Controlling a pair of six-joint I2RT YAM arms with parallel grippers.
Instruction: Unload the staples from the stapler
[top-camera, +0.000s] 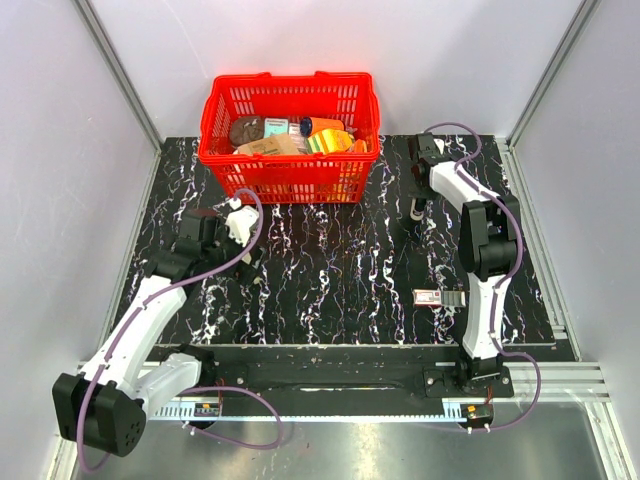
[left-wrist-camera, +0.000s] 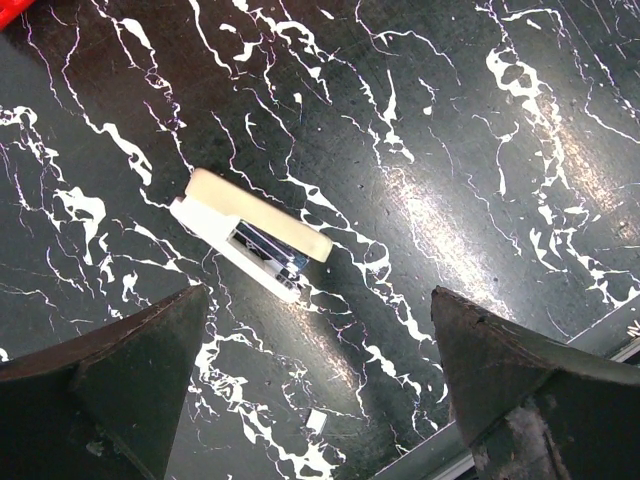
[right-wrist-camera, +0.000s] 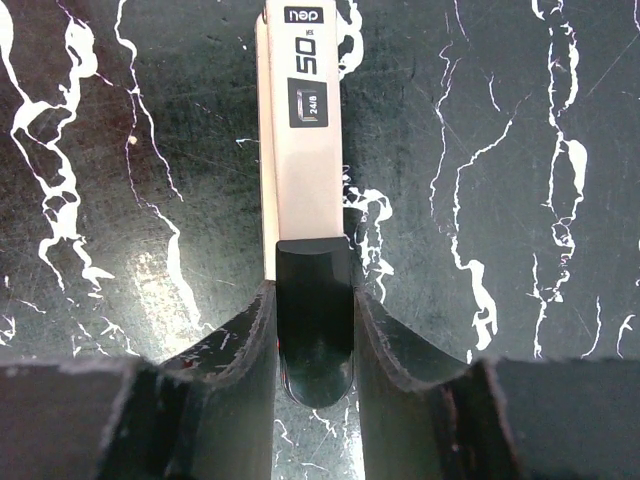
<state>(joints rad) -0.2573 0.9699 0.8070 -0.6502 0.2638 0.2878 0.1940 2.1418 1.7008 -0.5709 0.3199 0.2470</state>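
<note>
The stapler (right-wrist-camera: 305, 150) is slim, with a pale strip printed "50" and a black rear end. My right gripper (right-wrist-camera: 315, 340) is shut on that black end, with the body pointing away from me just over the black marbled mat. I cannot tell whether it touches the mat. In the top view the right gripper (top-camera: 417, 188) holds the stapler (top-camera: 411, 212) at the mat's right rear. My left gripper (left-wrist-camera: 320, 400) is open and empty, hovering above the mat at the left (top-camera: 238, 228).
A small cream-white device with a blue metal inside (left-wrist-camera: 250, 235) lies on the mat ahead of the left fingers. A white-and-red labelled box (top-camera: 440, 297) lies at the right front. A red basket (top-camera: 290, 175) of goods stands at the rear centre.
</note>
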